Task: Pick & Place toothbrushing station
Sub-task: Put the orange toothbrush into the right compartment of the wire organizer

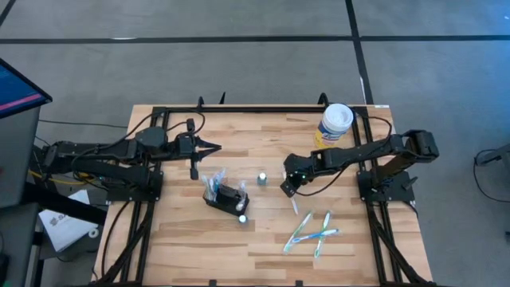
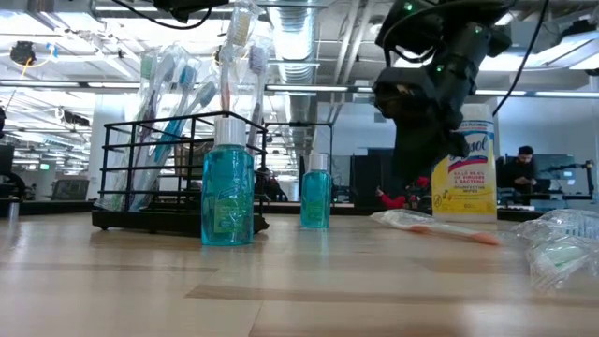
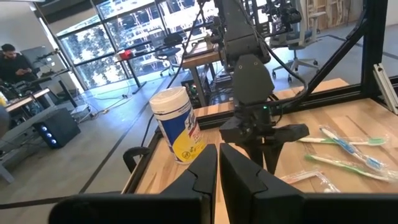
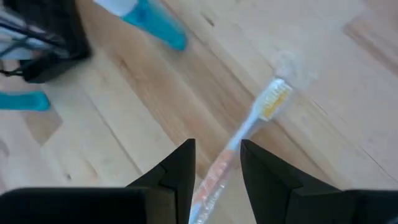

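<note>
Down at the near edge of the table [image 1: 199,263], toward five o'clock, a loose bunch of wrapped toothbrushes [image 1: 312,233] lies crossed over one another. A little farther in, near the middle, sits the toothbrushing station [image 1: 226,196], a black wire holder with several toothbrushes standing in it and a teal bottle [image 1: 241,216] standing just beside its near end; a second small teal bottle [image 1: 261,177] stands apart at its two o'clock. Over to the station's three o'clock, the right gripper [image 1: 289,188] points down at the table, its fingers spread and straddling a single wrapped toothbrush [image 4: 249,134] that lies flat on the wood; from the wrist view the handle runs between the fingertips, but I cannot tell whether they are touching it. The left gripper [image 1: 213,146] hangs above the table at the station's eleven o'clock, clenched with nothing in it. At the far edge, around one o'clock, a yellow canister with a white lid [image 1: 333,124] stands upright.
</note>
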